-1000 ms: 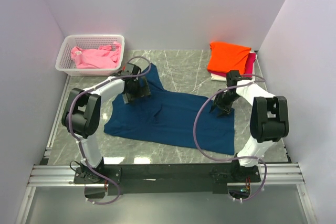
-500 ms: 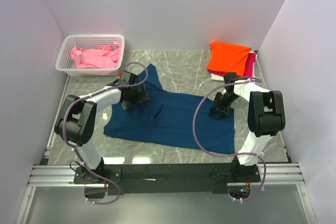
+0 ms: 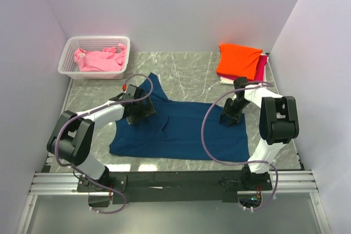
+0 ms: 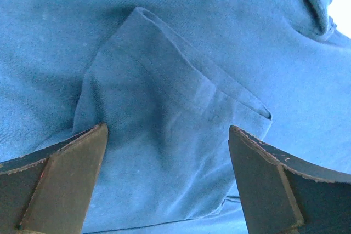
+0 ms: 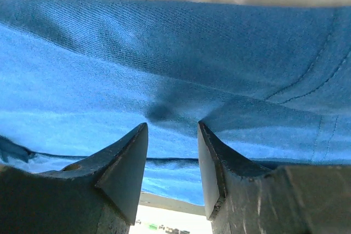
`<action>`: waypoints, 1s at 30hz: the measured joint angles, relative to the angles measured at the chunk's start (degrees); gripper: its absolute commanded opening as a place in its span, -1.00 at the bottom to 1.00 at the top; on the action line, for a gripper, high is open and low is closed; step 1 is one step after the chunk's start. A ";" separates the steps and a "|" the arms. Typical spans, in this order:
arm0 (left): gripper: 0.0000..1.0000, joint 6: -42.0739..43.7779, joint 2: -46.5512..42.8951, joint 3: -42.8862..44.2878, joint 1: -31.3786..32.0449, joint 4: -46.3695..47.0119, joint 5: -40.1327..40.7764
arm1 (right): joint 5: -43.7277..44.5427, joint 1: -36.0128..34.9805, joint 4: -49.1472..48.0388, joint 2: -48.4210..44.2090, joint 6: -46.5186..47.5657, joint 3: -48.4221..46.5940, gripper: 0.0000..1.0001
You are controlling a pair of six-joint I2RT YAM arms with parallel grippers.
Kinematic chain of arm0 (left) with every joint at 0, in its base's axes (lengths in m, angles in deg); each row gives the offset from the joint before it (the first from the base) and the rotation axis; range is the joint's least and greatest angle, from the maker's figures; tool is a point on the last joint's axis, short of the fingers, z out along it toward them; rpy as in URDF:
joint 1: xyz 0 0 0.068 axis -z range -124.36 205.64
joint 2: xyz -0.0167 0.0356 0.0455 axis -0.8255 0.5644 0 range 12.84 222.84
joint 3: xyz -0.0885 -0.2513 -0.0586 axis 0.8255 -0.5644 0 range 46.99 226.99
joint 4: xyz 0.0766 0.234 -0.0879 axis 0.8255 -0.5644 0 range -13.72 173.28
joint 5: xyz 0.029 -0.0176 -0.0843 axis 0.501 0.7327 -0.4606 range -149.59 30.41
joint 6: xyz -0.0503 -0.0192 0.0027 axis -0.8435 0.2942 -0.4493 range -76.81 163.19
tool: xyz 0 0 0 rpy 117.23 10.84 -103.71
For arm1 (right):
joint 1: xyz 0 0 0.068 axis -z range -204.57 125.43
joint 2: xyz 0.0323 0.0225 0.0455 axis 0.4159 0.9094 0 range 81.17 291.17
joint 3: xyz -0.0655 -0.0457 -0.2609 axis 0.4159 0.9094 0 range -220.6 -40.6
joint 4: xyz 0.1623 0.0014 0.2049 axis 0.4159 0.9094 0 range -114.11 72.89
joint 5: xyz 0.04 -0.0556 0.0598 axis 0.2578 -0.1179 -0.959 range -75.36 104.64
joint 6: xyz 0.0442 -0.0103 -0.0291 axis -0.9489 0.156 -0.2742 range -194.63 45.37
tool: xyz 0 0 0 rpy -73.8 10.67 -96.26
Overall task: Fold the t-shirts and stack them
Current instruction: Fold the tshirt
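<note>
Left gripper [image 3: 140, 108]: jaws spread wide and empty, low over a folded sleeve [image 4: 175, 97] of the navy t-shirt [image 3: 186, 132].
Right gripper [image 3: 230, 114]: jaws part-way apart, tips at a dimple in the shirt's 3 o'clock edge; no grip visible.
Navy t-shirt: spread mid-surface [image 3: 186, 69].
Orange t-shirt [image 3: 238, 58]: tops the stack, 1 o'clock.
Pink t-shirt [image 3: 98, 60]: in the basket [image 3: 93, 41], 11 o'clock.

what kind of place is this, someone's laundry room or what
Probably a robot lab test cell: plain white walls box in a marble-look table, two robot arms are bolted to a metal rail, and a navy t-shirt lies spread between them.
</note>
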 measured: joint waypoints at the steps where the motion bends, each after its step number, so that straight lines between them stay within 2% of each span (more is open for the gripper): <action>1: 0.99 -0.52 -0.48 -0.44 0.72 -0.39 0.22 | 0.44 0.00 0.17 -0.42 0.07 0.46 -0.02; 5: 0.99 -3.76 -3.15 -2.40 3.63 -3.32 1.31 | 1.97 -0.02 0.68 -2.23 0.24 2.45 -0.02; 14: 0.99 -7.06 -12.02 -5.55 4.46 -15.37 2.25 | 6.43 0.00 3.30 -7.13 0.22 4.94 -0.02; 21: 0.99 -4.87 -13.07 3.91 4.44 -18.47 3.98 | 12.48 0.94 6.36 -14.67 0.09 1.95 -0.06; 25: 0.99 -3.67 -12.37 7.52 3.76 -16.96 4.04 | 15.28 4.33 6.10 -14.71 0.31 1.09 -0.13; 30: 0.99 -2.12 -6.56 12.39 1.01 -15.85 3.34 | 16.79 8.92 5.16 -13.09 0.48 1.16 -0.23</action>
